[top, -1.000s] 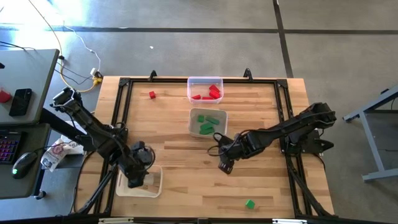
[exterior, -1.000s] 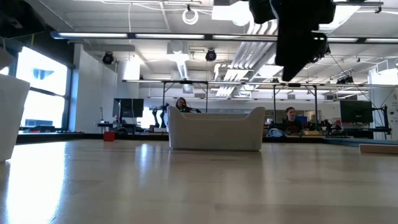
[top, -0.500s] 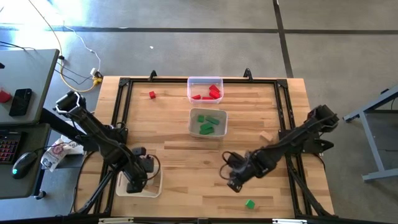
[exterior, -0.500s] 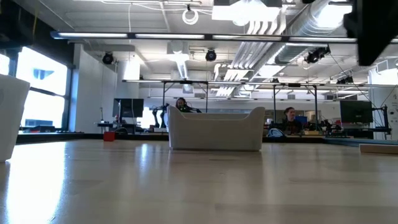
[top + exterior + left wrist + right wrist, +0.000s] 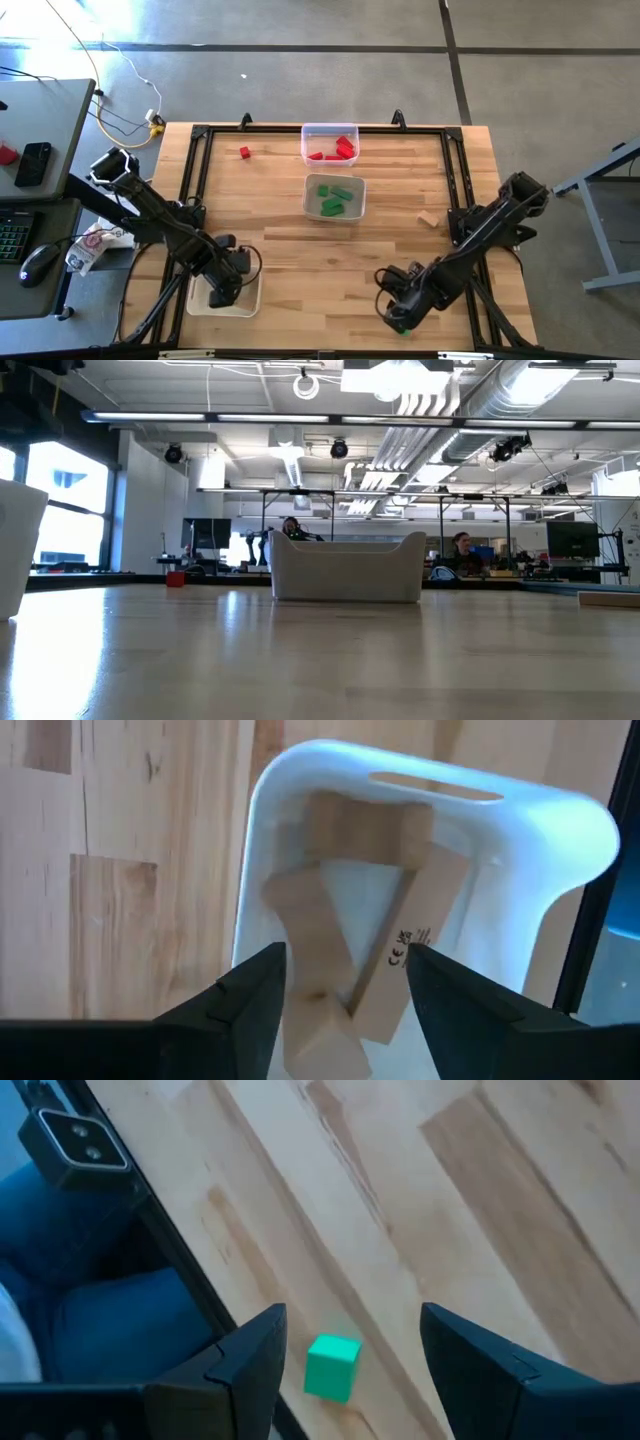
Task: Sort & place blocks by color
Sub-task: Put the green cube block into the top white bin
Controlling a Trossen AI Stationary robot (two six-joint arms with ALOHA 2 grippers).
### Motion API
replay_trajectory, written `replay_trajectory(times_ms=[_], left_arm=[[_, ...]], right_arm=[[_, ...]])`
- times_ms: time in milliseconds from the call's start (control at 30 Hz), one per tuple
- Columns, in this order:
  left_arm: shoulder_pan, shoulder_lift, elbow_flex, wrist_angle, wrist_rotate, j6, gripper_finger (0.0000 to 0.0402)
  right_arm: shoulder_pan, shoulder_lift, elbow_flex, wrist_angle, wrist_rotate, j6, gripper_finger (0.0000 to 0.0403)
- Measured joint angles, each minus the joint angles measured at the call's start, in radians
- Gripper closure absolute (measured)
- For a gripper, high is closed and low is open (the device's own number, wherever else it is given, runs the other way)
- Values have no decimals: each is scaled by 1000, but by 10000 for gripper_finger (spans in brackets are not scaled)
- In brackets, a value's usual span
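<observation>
Blocks of plain wood [image 5: 350, 970] lie piled just ahead of the left gripper [image 5: 345, 982], inside the white tray [image 5: 560, 840] — its fingers spread, gripping nothing. Right gripper [image 5: 350, 1342], also spread and empty, hovers with a green cube [image 5: 331, 1366] between its fingers — near the table edge.

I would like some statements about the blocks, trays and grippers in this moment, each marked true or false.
1. The right gripper is open above a small green cube. True.
2. The left gripper holds a red block. False: it is open over the white tray of plain light wooden blocks.
3. One small red cube lies loose on the wooden table. True.
4. The clear tray at the far edge holds green blocks. False: it holds red blocks.
</observation>
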Motion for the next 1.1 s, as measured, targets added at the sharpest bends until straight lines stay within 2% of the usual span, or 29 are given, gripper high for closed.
replay_trajectory(times_ms=[267, 567, 833, 1100], left_arm=[[52, 0, 0, 3, 129, 61, 206], [64, 0, 85, 3, 164, 177, 204], [73, 0, 187, 6, 78, 325, 204], [142, 0, 211, 5, -73, 469, 204]], right_arm=[[56, 0, 0, 0, -9, 139, 187], [86, 29, 0, 2, -9, 204, 187], [90, 118, 0, 64, -81, 204, 187], [90, 204, 0, 107, -155, 207, 187]])
